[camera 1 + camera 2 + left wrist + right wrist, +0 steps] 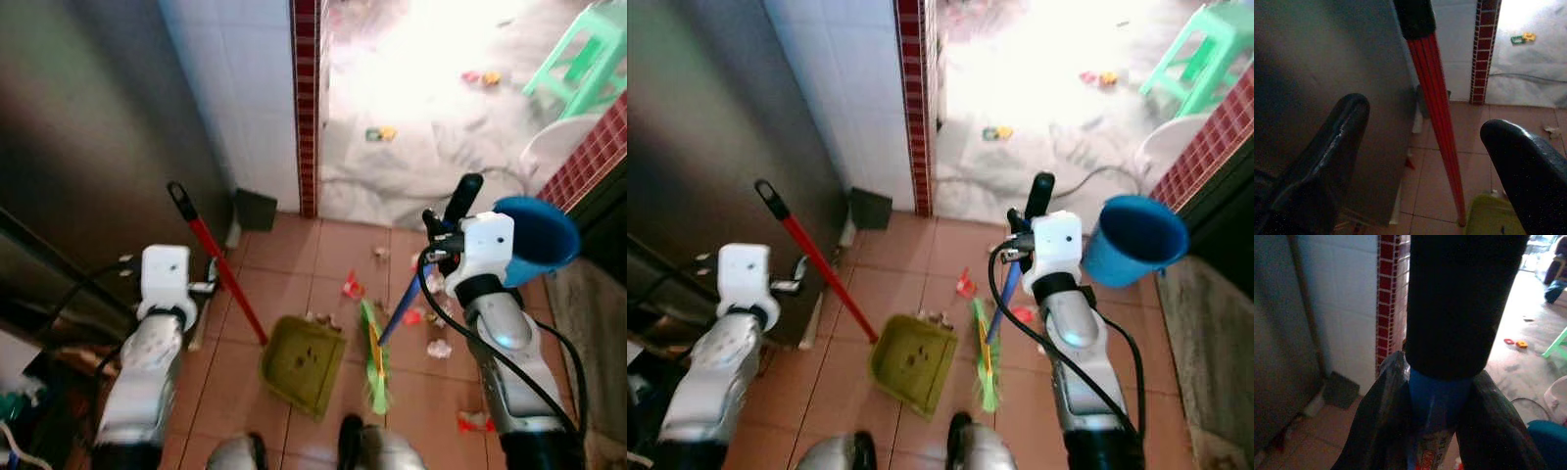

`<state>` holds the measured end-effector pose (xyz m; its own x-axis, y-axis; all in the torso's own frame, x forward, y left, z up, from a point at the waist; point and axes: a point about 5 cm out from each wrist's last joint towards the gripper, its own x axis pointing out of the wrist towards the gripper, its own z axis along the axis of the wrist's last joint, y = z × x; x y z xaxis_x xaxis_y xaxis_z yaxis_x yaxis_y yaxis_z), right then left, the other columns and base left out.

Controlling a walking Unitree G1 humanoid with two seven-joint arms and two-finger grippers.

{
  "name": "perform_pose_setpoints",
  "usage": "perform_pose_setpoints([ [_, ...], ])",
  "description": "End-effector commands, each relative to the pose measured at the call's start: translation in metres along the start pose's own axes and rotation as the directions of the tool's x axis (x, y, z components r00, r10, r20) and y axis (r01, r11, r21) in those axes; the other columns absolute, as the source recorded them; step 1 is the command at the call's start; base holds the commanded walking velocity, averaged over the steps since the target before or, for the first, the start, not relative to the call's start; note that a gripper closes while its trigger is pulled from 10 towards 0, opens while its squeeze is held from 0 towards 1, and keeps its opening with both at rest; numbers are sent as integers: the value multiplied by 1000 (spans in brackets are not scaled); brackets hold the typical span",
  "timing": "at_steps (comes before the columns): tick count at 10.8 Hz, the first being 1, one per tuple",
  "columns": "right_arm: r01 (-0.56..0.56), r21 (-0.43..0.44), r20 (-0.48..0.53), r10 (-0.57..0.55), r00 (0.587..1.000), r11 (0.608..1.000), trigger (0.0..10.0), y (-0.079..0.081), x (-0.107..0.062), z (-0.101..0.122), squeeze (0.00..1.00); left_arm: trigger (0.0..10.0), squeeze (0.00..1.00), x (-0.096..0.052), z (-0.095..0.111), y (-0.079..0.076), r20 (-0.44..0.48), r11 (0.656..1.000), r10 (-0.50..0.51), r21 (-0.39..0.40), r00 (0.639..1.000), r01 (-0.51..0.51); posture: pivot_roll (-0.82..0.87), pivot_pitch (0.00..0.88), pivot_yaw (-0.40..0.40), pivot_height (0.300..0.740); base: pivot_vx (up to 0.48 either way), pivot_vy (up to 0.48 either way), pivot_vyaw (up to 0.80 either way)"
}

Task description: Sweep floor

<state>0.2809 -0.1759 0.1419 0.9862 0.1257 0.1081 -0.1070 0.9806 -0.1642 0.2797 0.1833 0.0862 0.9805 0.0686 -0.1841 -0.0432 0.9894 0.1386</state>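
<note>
Our right gripper (1437, 431) clamps the broom (375, 354) beside the dustpan (303, 364) (left gripper (1425, 161) open around its red handle (1437, 117)), so the unheld pan may tip.

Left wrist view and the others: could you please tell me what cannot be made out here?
- Left gripper: fingers open; contact with the red handle unclear.
- Broom: bristles blurred in the eye views; right gripper covers part of its blue handle.
- Dustpan: near edge cut off in the left wrist view; the specks inside too small to identify.
- Litter: too small and blurred to identify.
- Bright floor: overexposed.
</note>
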Motion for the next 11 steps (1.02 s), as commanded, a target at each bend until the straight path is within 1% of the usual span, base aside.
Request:
perform_pose_setpoints([
  [1, 24, -62, -68, -28, 997, 998, 10000, -12, -7, -9, 0, 10000, 0, 0, -5, 3, -8, 1000, -6, 7, 1000, 6, -131, 269, 12, 740, 0, 0, 0],
  [2, 28, -79, -79, -34, 996, 996, 10000, -19, -11, -4, 0, 10000, 0, 13, -14, 4, -18, 999, -49, -12, 999, 49, -166, 274, 3, 740, 0, 0, 0],
  [3, 30, -86, -82, -37, 996, 996, 10000, -21, -12, -4, 0, 10000, 0, 17, -15, 5, -18, 999, -35, -20, 999, 35, -176, 275, -3, 740, 0, 0, 0],
  [4, 24, -93, -92, -33, 995, 995, 10000, -23, -14, -1, 0, 10000, 0, 23, -15, 5, 8, 1000, -16, 7, 1000, 16, -189, 267, -12, 740, 0, 0, 0],
  [6, 10, -101, -93, -19, 995, 995, 10000, -22, -14, 4, 0, 10000, 0, 36, -18, 0, 40, 998, -64, 30, 997, 63, -220, 260, -23, 740, 0, 0, 0],
  [7, 8, -102, -95, -18, 995, 995, 10000, -23, -15, 5, 0, 10000, 0, 40, -19, 1, 36, 998, -52, 39, 998, 50, -229, 259, -26, 740, 0, 0, 0],
  [8, 1, -110, -97, -12, 995, 994, 10000, -23, -16, 7, 0, 10000, 0, 46, -18, 5, 37, 999, -18, 50, 999, 16, -244, 254, -33, 740, 0, 0, 0],
  [10, -1, -126, -103, -12, 995, 992, 10000, -28, -18, 9, 0, 10000, 0, 55, -5, 21, 105, 992, 91, 74, 990, -99, -258, 258, -38, 740, 0, 0, 0],
  [11, -5, -125, -107, -9, 994, 992, 10000, -26, -18, 9, 0, 10000, 0, 58, -3, 23, 108, 992, 95, 73, 990, -103, -259, 261, -38, 740, 0, 0, 0],
])
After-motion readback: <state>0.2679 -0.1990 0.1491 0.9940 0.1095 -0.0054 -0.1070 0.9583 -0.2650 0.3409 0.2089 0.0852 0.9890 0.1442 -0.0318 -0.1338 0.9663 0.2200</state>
